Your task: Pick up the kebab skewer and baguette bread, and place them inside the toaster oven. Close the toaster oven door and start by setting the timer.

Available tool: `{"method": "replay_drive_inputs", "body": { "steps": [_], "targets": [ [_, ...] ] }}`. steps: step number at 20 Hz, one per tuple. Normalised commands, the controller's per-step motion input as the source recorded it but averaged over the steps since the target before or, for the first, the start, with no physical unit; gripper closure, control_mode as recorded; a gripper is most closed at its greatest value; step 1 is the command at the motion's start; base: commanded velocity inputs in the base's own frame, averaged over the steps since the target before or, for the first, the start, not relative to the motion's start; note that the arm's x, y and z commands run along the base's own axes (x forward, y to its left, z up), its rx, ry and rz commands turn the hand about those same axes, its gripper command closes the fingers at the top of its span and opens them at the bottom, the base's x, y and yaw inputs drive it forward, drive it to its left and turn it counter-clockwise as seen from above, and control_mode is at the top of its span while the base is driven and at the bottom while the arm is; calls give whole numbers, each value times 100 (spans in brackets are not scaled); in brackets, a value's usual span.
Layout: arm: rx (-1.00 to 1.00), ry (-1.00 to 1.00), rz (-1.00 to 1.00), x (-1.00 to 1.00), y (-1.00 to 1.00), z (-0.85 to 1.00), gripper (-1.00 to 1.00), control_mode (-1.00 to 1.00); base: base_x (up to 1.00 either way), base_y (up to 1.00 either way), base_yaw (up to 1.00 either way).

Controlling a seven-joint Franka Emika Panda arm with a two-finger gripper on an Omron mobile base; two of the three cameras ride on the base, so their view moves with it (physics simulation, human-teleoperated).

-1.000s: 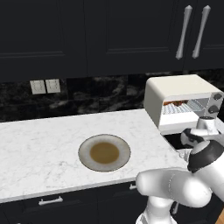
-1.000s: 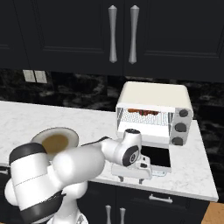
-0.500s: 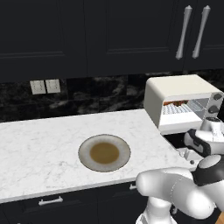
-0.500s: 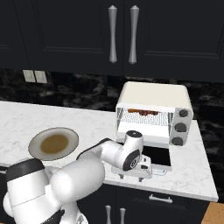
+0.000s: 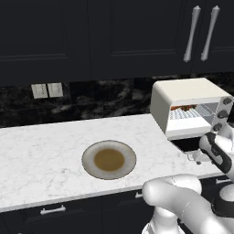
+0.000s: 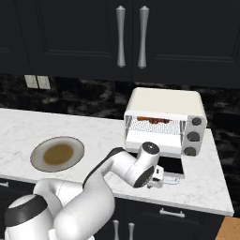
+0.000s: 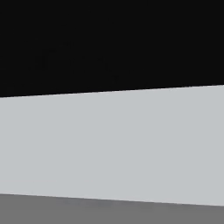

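Toaster oven (image 6: 165,110) door (image 6: 171,165) partly raised, glass up; kebab skewer (image 6: 153,120) lengthwise on rack. Gripper (image 6: 161,176) at door edge, jaws apart, holding nothing. No legible text.

Arm hides the toaster oven door (image 6: 174,165) — baguette bread indiscernible.

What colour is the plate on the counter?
The plate is grey-rimmed with a brown middle, clearest in the left base view.

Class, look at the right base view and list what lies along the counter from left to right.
Plate → the robot's gripper, low at the front edge of the partly raised toaster oven door → toaster oven, with the kebab skewer on its rack → the oven's three knobs.
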Motion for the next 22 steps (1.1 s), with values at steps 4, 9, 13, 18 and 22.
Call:
{"method": "replay_drive_inputs", "body": {
  "steps": [4, 9, 13, 18, 22],
  "targets": [
    [0, -37, -7, 93, 34, 19, -100, -100, 0, 0, 0],
    [0, -32, -5, 97, 39, 26, -100, -100, 0, 0, 0],
    [0, -44, -3, 73, 60, 19, -100, -100, 0, 0, 0],
    [-3, -50, -5, 93, 75, 14, -100, -100, 0, 0, 0],
    [-3, -52, -7, 100, 65, 20, -100, -100, 0, 0, 0]
  ]
}}
